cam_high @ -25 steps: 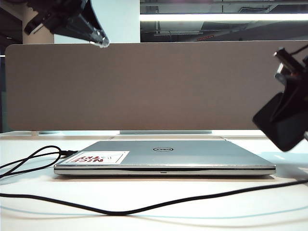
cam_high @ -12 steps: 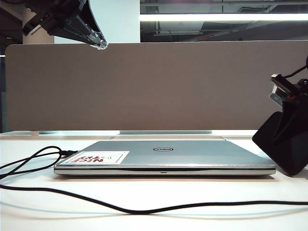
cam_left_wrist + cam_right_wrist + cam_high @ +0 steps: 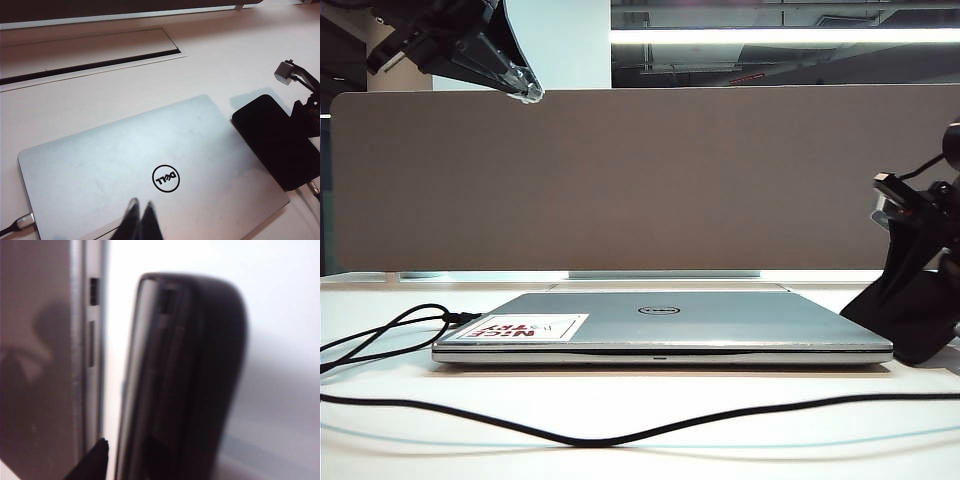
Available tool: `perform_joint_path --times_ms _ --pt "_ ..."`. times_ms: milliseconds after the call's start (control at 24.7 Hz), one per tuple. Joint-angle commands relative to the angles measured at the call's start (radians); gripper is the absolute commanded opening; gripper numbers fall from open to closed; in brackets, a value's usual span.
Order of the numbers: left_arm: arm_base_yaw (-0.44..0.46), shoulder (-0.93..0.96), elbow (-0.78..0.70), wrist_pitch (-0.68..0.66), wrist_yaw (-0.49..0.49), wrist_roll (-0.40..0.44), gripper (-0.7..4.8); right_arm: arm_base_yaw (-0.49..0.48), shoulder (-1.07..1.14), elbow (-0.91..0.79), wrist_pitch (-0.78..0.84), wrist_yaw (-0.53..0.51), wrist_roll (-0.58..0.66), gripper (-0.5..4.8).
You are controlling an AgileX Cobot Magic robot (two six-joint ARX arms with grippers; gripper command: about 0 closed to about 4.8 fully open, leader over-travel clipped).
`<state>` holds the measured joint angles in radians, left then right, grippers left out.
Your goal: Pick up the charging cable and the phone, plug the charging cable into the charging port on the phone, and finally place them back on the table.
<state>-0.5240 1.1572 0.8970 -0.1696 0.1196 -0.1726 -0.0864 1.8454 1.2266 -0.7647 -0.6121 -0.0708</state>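
Exterior view: a closed silver laptop [image 3: 660, 328] lies at the centre of the white table [image 3: 740, 410], in front of a grey-brown divider panel [image 3: 620, 180]. The charging cable [image 3: 610, 438] sags across the table at 6 o'clock, in front of the laptop. A second black cord [image 3: 380, 335] loops at 9 o'clock to the laptop's left edge. At 3 o'clock the right gripper [image 3: 920, 300] is low by the laptop's right edge, with the phone [image 3: 910, 315] at its fingers; whether its jaws grip the phone cannot be told. In the left wrist view the phone [image 3: 277, 142] lies just beside the laptop. The left gripper [image 3: 525, 88] hangs high at 11 o'clock, its fingers [image 3: 132, 220] pressed together, holding nothing.
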Motion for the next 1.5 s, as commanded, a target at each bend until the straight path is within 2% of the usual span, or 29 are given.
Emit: perform_joint_path --times_ms 41,162,284,365,405,446,486,648,810,891,932,1013,1134,1297,1499 --pt "0.000 -0.003 0.002 0.009 0.000 0.005 -0.06 0.000 -0.013 0.071 -0.063 0.095 -0.040 1.59" --pt "0.000 -0.003 0.002 0.009 0.000 0.005 -0.06 0.000 -0.015 0.139 -0.156 0.216 -0.072 1.58" --pt "0.000 -0.003 0.002 0.009 0.000 0.005 -0.06 -0.002 -0.037 0.169 -0.194 0.261 -0.071 1.57" --pt "0.000 -0.004 0.002 0.005 0.000 0.008 -0.06 -0.001 -0.071 0.172 -0.197 0.262 -0.063 1.02" --pt "0.000 -0.004 0.005 -0.010 0.000 0.008 -0.06 0.000 -0.102 0.172 -0.195 0.262 -0.064 0.32" --pt "0.000 -0.004 0.013 -0.029 0.000 0.009 -0.06 0.002 -0.126 0.172 -0.193 0.267 -0.064 0.07" --pt "0.000 -0.004 0.021 -0.047 0.000 0.009 -0.06 0.007 -0.169 0.172 -0.183 0.280 -0.063 -0.06" --pt "0.000 -0.034 0.037 -0.093 0.000 0.008 -0.06 0.034 -0.301 0.168 -0.157 0.281 -0.052 -0.06" --pt "0.000 -0.117 0.037 -0.152 0.000 0.069 -0.06 0.107 -0.513 0.034 0.044 0.324 -0.005 -0.06" --pt "0.000 -0.166 0.036 -0.183 0.000 0.069 -0.06 0.150 -0.624 -0.062 0.150 0.400 0.033 -0.06" --pt "0.000 -0.191 0.036 -0.205 0.000 0.069 -0.06 0.175 -0.691 -0.119 0.200 0.476 0.063 -0.06" --pt "0.000 -0.229 0.036 -0.251 0.000 0.071 -0.06 0.225 -0.790 -0.195 0.210 0.593 0.099 -0.06" --pt "0.000 -0.272 0.032 -0.304 0.000 0.068 -0.06 0.277 -0.919 -0.296 0.254 0.610 0.101 -0.06" --pt "0.000 -0.349 -0.029 -0.319 0.000 0.067 -0.06 0.325 -1.141 -0.483 0.421 0.570 0.093 -0.06" --pt "0.000 -0.522 -0.210 -0.219 0.000 0.061 -0.06 0.324 -1.383 -0.665 0.472 0.539 0.097 -0.06"
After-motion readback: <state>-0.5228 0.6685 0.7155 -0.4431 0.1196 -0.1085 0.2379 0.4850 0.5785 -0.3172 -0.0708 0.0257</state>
